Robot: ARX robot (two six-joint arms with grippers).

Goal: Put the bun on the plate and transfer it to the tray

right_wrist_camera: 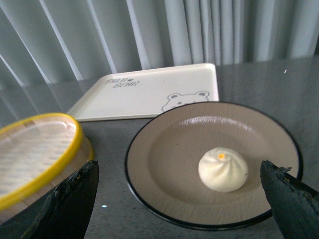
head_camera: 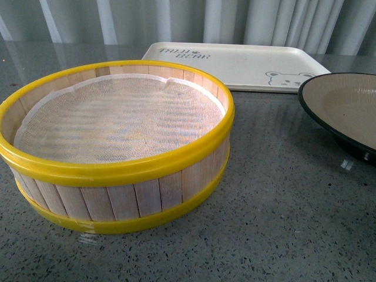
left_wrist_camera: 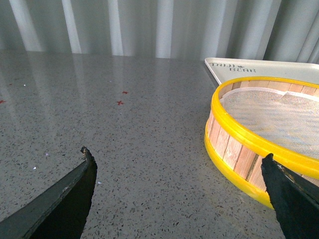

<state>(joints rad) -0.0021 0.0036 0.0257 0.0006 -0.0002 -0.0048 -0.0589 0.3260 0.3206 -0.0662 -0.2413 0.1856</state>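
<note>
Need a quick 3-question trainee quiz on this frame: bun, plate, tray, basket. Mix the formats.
1. True or false: the bun lies on the plate.
2. Multiple choice: what is inside the steamer basket? A) a second bun B) only a white mesh liner C) a spoon
3. Fill in: the tray carries a drawing of a ____ face.

Key: 1 true; 2 B; 3 bear.
</note>
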